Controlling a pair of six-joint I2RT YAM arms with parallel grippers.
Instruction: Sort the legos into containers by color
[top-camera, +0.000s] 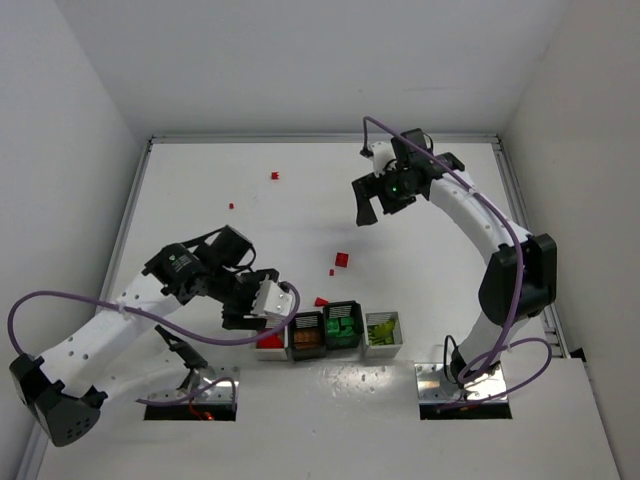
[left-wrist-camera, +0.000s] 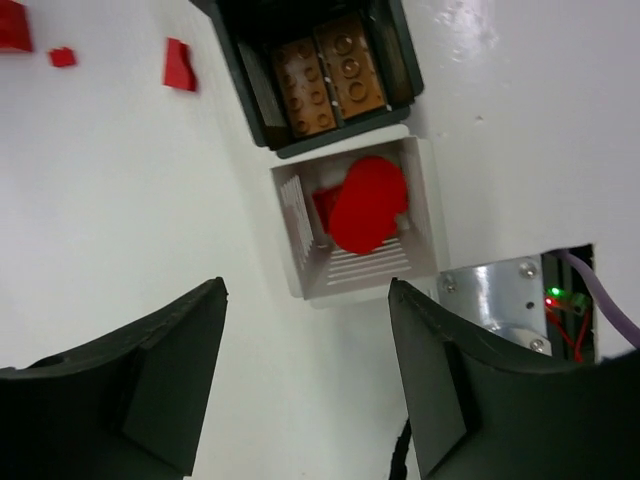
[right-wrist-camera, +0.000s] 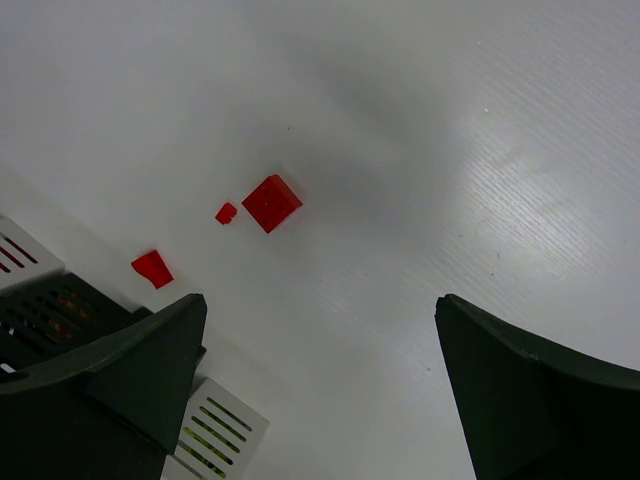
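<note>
The containers stand in a row near the front: a white bin (top-camera: 270, 342) with red legos, a black bin (top-camera: 307, 333) with orange-brown bricks, a black bin (top-camera: 342, 325) with green bricks, and a white bin (top-camera: 382, 332) with yellow-green pieces. Loose red legos lie at mid table (top-camera: 342, 259), beside it (top-camera: 333, 271), by the bins (top-camera: 321, 301) and far back (top-camera: 274, 176). My left gripper (top-camera: 256, 300) is open and empty, just above the red bin (left-wrist-camera: 360, 215). My right gripper (top-camera: 375, 212) is open and empty, high over the table just right of centre; a red brick (right-wrist-camera: 271, 202) lies ahead of it.
A tiny red stud (top-camera: 231, 206) lies at the back left. In the left wrist view, the orange-brown bin (left-wrist-camera: 330, 85) and loose red pieces (left-wrist-camera: 180, 65) show beyond the red bin. White walls enclose the table on three sides.
</note>
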